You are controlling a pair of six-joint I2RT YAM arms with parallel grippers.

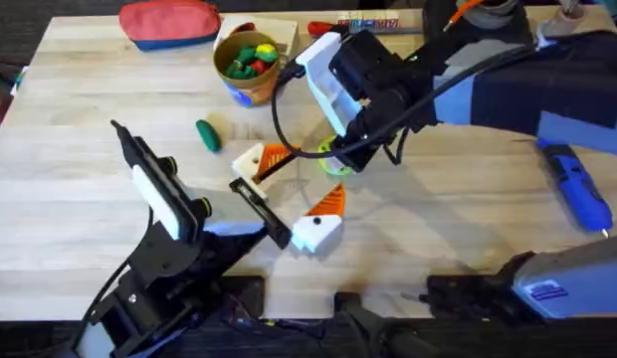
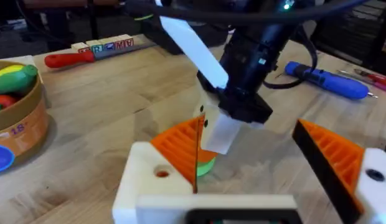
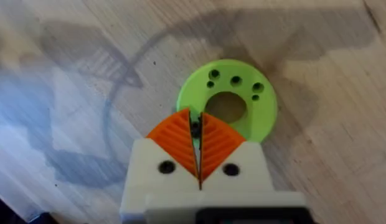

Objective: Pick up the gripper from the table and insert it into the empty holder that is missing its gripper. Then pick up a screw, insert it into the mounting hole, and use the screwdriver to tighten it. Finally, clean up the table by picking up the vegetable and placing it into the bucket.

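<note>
Right wrist — tiny dark screw pinched between shut fingers.

Overhead looks down; wrist cams close (both see green disc).

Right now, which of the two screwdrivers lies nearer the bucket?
The red-handled screwdriver, at the far edge by the bucket; the blue screwdriver lies far off right.

A robotics lab or workshop, by the look of it. A pale wooden desk carries two black cabled robot arms clamped at its near edge. Beyond the arms lie a blue powered screwdriver, a red-handled hand screwdriver, printed white-and-orange parts and a small bucket of toy vegetables.
</note>
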